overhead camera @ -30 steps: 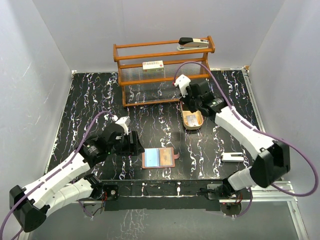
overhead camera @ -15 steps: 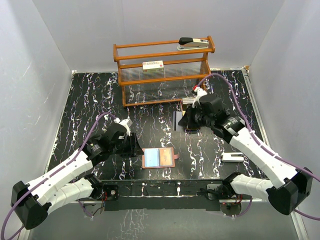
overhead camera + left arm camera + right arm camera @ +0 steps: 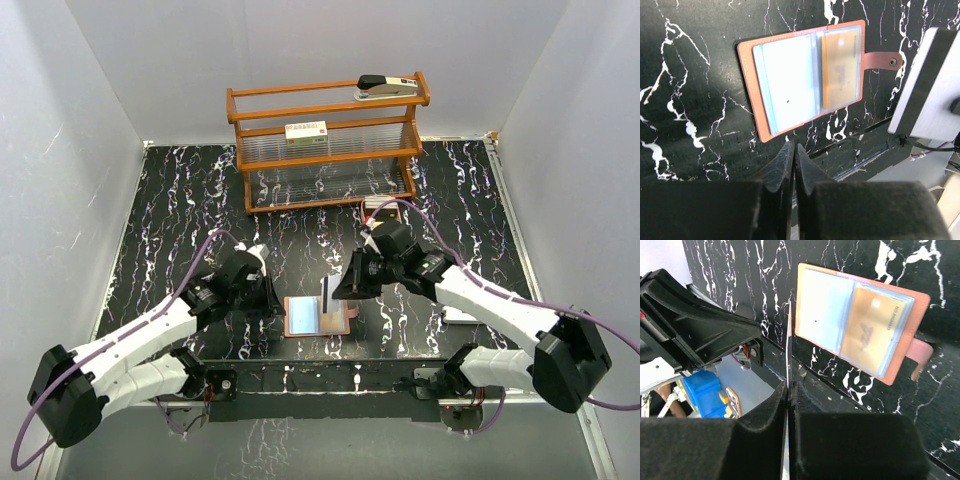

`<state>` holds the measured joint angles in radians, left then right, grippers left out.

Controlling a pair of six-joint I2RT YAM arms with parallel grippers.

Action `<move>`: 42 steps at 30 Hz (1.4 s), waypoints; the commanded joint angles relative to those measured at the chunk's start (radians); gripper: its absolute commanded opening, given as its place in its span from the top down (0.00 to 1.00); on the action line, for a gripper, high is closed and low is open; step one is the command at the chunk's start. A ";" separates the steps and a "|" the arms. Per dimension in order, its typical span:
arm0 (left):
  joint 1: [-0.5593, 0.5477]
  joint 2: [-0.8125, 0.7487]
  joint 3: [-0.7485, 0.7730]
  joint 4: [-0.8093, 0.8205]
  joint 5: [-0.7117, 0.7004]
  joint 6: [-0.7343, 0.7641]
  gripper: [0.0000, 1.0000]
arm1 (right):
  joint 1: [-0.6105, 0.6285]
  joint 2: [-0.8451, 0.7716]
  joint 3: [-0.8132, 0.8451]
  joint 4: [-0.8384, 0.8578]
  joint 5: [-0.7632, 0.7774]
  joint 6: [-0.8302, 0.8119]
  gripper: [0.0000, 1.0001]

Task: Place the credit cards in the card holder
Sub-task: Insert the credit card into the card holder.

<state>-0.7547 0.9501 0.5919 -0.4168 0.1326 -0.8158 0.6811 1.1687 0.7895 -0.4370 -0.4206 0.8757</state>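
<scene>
The card holder (image 3: 303,318) lies open on the black table, a pale blue card (image 3: 787,82) in its left pocket and a beige one (image 3: 842,67) in its right. My right gripper (image 3: 342,285) is shut on a pale credit card (image 3: 331,290), holding it upright on edge just above the holder's middle. In the right wrist view that card (image 3: 789,340) shows as a thin line running out of the gripper (image 3: 790,387) beside the holder (image 3: 912,325). My left gripper (image 3: 272,300) is shut on nothing, its tips (image 3: 793,149) at the holder's left edge (image 3: 746,85).
A wooden rack (image 3: 325,150) stands at the back with a stapler (image 3: 385,88) on top and a cream-and-yellow box (image 3: 306,132) on its shelf. The holder's closing tab (image 3: 884,60) sticks out to the right. The table's front rail (image 3: 330,375) runs close below the holder.
My right arm has swung from the back of the table down to the holder, carrying the card. My left gripper has shut and moved closer to the holder's left edge.
</scene>
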 commanded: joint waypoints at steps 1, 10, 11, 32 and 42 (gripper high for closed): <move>0.003 0.061 -0.002 0.084 0.005 0.012 1.00 | 0.027 0.063 -0.013 0.160 -0.050 0.044 1.00; 0.009 0.209 -0.008 0.155 0.021 0.024 1.00 | 0.030 0.230 -0.022 0.237 -0.092 -0.018 1.00; 0.010 0.213 -0.013 0.164 0.022 0.024 1.00 | 0.031 0.244 -0.024 0.242 -0.093 -0.017 1.00; 0.011 0.283 -0.132 0.271 0.010 0.014 1.00 | 0.030 0.452 -0.058 0.251 -0.128 -0.153 0.98; 0.011 0.270 -0.140 0.240 -0.019 0.029 1.00 | -0.002 0.436 -0.048 0.186 -0.115 -0.207 0.96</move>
<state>-0.7464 1.2213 0.4736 -0.1493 0.1432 -0.8055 0.6979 1.6096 0.7544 -0.2165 -0.5526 0.7162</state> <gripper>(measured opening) 0.007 0.042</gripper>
